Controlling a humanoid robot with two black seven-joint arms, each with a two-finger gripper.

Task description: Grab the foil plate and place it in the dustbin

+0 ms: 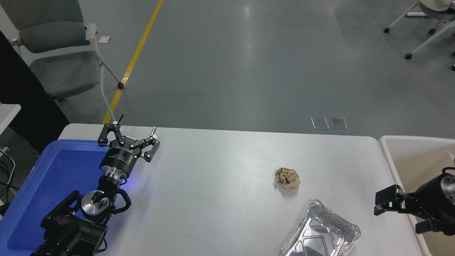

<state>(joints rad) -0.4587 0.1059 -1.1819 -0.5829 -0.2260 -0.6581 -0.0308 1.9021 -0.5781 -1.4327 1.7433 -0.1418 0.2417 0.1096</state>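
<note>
The foil plate (320, 233) lies on the white table (220, 170) near its front right and is cut off by the picture's bottom edge. The dustbin (412, 138) stands past the table's right end; only its left part shows. My right gripper (401, 217) comes in from the right edge over the dustbin's rim, to the right of the foil plate and apart from it. Its jaws stand apart and hold nothing. My left gripper (137, 123) is parked open at the table's back left, over the edge of the blue tray (64, 177).
A crumpled brown paper ball (288, 178) lies on the table just behind the foil plate. A grey chair (53, 53) stands on the floor at the far left. Another chair's wheeled legs (419, 32) show at the top right.
</note>
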